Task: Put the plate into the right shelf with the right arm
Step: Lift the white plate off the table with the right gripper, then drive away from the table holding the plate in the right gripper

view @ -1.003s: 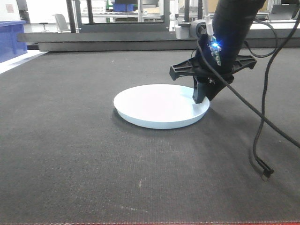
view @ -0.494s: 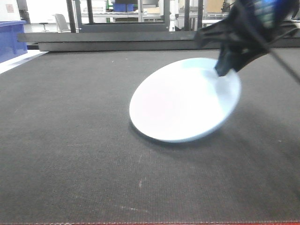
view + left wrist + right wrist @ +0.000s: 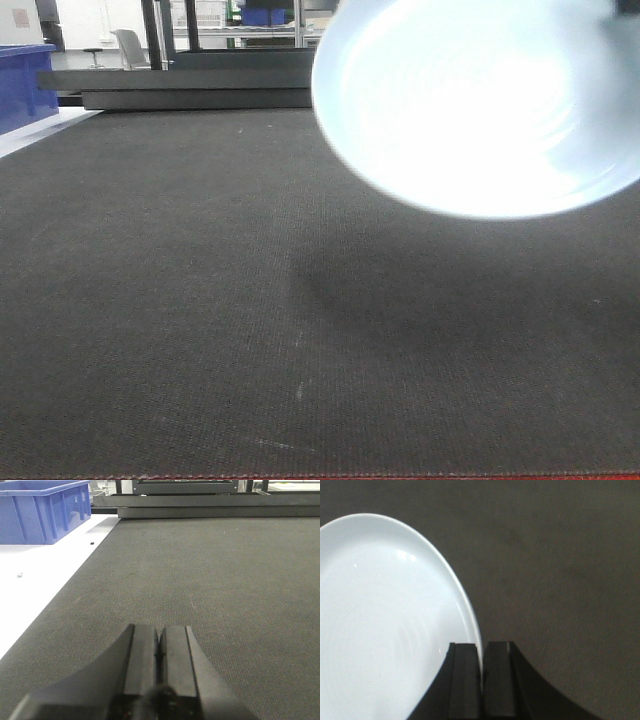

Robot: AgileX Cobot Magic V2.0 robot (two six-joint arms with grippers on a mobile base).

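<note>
Lifted clear of the bench (image 3: 180, 330) since a second ago, the plate (image 3: 480, 105) is now held tilted well above it, blurred in the front view, with its shadow cast on the bench. Its rim is pinched between the closed fingers of the right hand (image 3: 481, 652). The left hand (image 3: 159, 637) is seen low over the bench, fingers pressed together on nothing.

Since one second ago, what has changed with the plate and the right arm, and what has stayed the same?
The plate, flat on the dark mat a second ago, was tipped up and lifted clear, rising toward the front camera. The right gripper, already at its rim then, now holds that rim between its fingers in the air. The mat and the blue crate at far left stayed as they were.
</note>
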